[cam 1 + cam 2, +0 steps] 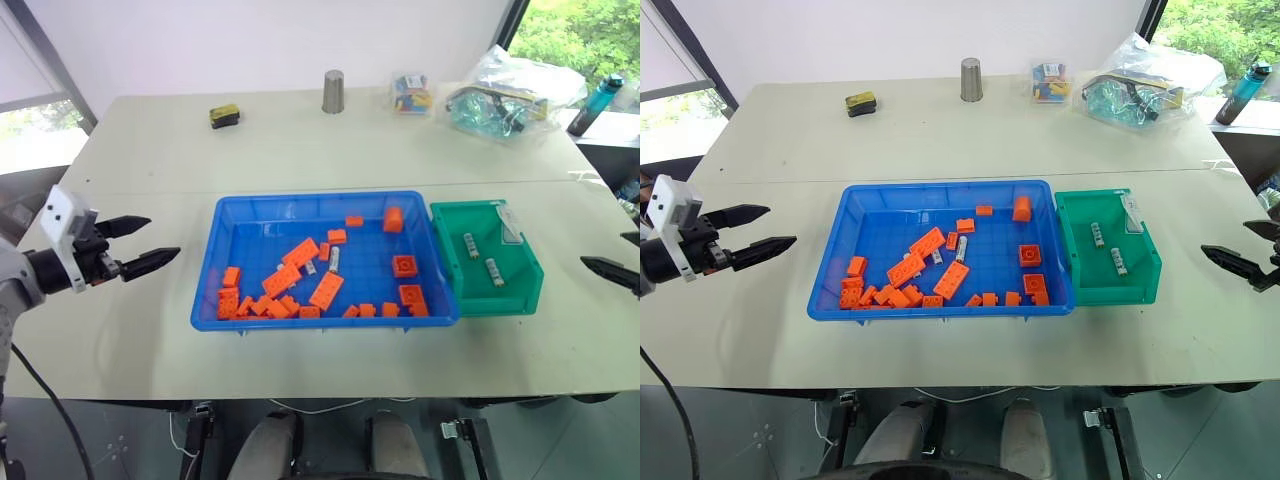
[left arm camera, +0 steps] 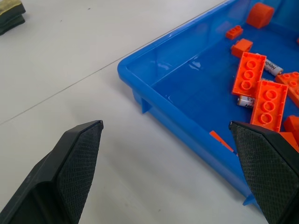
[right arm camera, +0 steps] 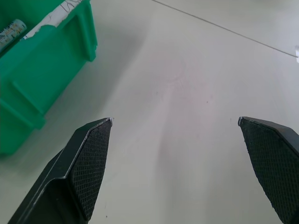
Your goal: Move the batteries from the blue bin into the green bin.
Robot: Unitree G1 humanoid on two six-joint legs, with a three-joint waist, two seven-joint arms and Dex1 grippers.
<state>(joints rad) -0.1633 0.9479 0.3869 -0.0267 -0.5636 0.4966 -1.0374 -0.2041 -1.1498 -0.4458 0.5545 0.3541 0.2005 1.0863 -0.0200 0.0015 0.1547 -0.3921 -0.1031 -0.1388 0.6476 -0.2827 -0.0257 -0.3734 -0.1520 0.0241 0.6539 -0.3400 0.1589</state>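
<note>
Pale table (image 1: pixel 140 330) with a window behind at the frame's top corners; we see the blue bin (image 1: pixel 300 203) at centre of the head view, the green bin (image 1: pixel 520 292) touching its right edge. Orange bricks (image 1: pixel 300 252) lie scattered in the blue bin, mostly lower left and right side; two batteries (image 1: pixel 333 259) lie mid-tray beside the long bricks, one upright in the frame, one partly under a brick. We count two more batteries (image 1: pixel 471 245) inside the green bin, plus a white label strip (image 1: pixel 509 222) at its upper right.

Left gripper (image 1: pixel 143 245) hovers at mid-left, off the tray, fingers spread apart, nothing between them; in its wrist view the tray corner sits between the fingers (image 2: pixel 74 158). Right gripper (image 1: pixel 1250 250) at the far right edge, past the green bin, jaws wide apart and empty over bare table.

Along the top of the frame: metal cup (image 1: pixel 333 91), dark yellow-black object (image 1: pixel 224 116), small clear box of coloured pieces (image 1: pixel 411 94), plastic bag (image 1: pixel 510 95), teal bottle (image 1: pixel 596 104).
</note>
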